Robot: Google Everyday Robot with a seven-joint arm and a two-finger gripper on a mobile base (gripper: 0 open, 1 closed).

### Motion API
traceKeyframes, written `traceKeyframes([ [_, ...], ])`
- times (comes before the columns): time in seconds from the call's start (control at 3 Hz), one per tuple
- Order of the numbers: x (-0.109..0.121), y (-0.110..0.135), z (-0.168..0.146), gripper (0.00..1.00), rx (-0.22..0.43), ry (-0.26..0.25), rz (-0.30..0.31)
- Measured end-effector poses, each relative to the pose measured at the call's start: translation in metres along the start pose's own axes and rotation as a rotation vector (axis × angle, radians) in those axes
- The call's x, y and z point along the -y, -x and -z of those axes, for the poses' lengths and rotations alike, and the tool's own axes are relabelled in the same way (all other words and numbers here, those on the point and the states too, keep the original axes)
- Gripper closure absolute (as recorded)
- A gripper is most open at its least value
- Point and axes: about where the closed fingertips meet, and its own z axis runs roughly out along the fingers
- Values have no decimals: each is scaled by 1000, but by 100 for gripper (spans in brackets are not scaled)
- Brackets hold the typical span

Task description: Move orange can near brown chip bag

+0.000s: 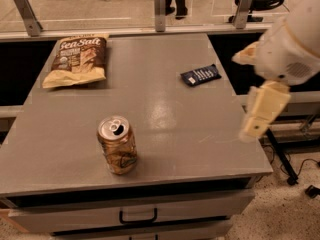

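Can of orange-brown metal, small, dark-marked and topped with a silver pull-tab, stands upright near the front edge of a grey tabletop, untouched and left of centre. Upright and alone, the orange can offers free sides to a grasp, and bare surface runs from it toward the far-left corner. There the flat, crinkly brown chip bag with white "Sea Salt" lettering and a tan lower edge lies well apart from it, so the move appears not yet begun. A small dark blue wrapper lies near the right edge, out of that path. The robot's cream-coloured gripper hangs beyond the table's right edge, holding nothing; it is spread wide open. Below the top is a drawer with a dark handle. Metal posts line the back, with speckled flooring and cables at right.
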Motion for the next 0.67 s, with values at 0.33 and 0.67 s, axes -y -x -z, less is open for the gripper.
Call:
traceKeyframes([
  [0.33, -15, 71, -49, 0, 210, 118, 82],
  [0.67, -37, 131, -79, 0, 386, 237, 132],
])
